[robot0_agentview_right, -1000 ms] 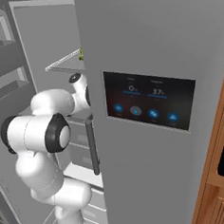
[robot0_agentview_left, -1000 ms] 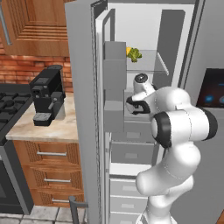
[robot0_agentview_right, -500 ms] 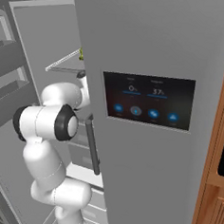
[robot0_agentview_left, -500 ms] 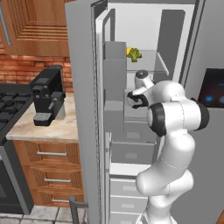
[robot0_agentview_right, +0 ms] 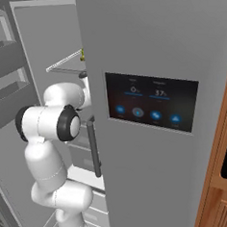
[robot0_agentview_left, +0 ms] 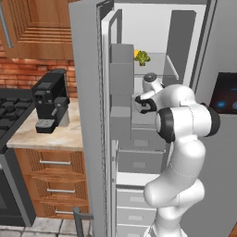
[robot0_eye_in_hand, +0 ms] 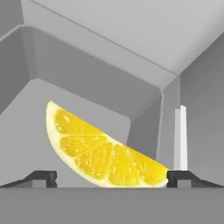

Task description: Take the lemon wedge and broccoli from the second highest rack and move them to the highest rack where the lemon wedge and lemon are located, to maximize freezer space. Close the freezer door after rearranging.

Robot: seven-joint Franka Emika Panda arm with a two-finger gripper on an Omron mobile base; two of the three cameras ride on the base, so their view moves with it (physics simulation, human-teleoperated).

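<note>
Hand view: you look straight at the wedge (robot0_eye_in_hand: pixel 103 153), which lies between the two dark fingertips (robot0_eye_in_hand: pixel 43 176) at the bottom edge.
Tool state: the tool (robot0_eye_in_hand: pixel 111 180) stands wide apart, one tip on each side of the wedge; you cannot tell from here whether either tip touches it, and nothing is gripped yet.
Wedge position: it rests on a grey rack (robot0_eye_in_hand: pixel 26 127) inside the freezer, in front of the grey back wall, its flat cut face turned toward the camera.
Wedge look: bright yellow flesh with clear segment lines, a pale thin rind along the rounded lower-left edge, the straight cut side up.
Handling, as a guess: light, a little soft and wet on the cut faces, so likely slippery; the rind should be the firmer part.
Where to hold: you would do best to close across the thick middle, with the pads on the two broad faces, not on the thin pointed ends, which could pivot or slide out.
Squeeze: judge it gentle; a hard pinch could crush the flesh or squirt the piece forward.
Left base view: your arm (robot0_agentview_left: pixel 185 125) reaches into the open freezer, with the hand at a rack below the top one.
Top rack: broccoli (robot0_agentview_left: pixel 143 57) and a yellow piece (robot0_agentview_left: pixel 136 53) sit together up there, well above the hand.
Door: the freezer door (robot0_agentview_left: pixel 88 115) stands open, to the left of the arm.
</note>
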